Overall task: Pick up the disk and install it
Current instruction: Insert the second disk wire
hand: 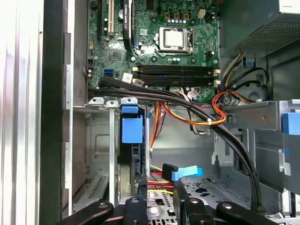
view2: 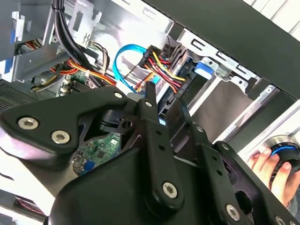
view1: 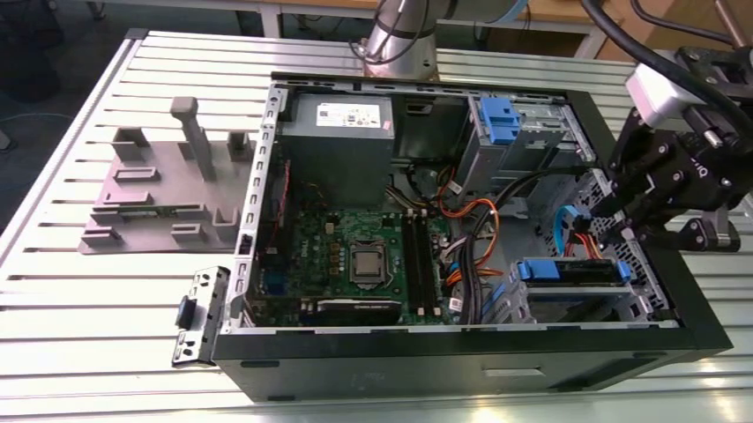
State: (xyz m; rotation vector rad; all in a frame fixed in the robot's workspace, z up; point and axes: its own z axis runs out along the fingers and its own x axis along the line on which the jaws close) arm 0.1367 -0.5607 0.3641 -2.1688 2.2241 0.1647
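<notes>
The disk (view1: 570,270) sits in the drive cage at the lower right of the open computer case (view1: 471,357) in the exterior view. It is slotted between the grey metal cage walls with its blue plastic bracket facing out. In the first wrist view the disk (hand: 131,130) shows as a blue tab above a thin dark edge inside the bay; its label face is hidden.

The gripper (view1: 608,236) hangs just above and to the right of the disk, at the case's right wall. In the first wrist view its fingers (hand: 140,199) stand apart with only cables and perforated metal between them, grasping nothing.

Orange, yellow and red cables (view1: 465,216) run from the cage toward the green motherboard (view1: 353,256). A grey power supply (view1: 341,145) at the upper centre carries a white sticker (view1: 345,112) whose print is too small to read. A second blue bracket (view1: 500,119) sits in the upper right bay.

A grey plastic stand (view1: 165,189) rests on the slatted table (view1: 94,308) at the left. In the second wrist view a person's hand (view2: 267,168) touches a blue-ringed knob.
</notes>
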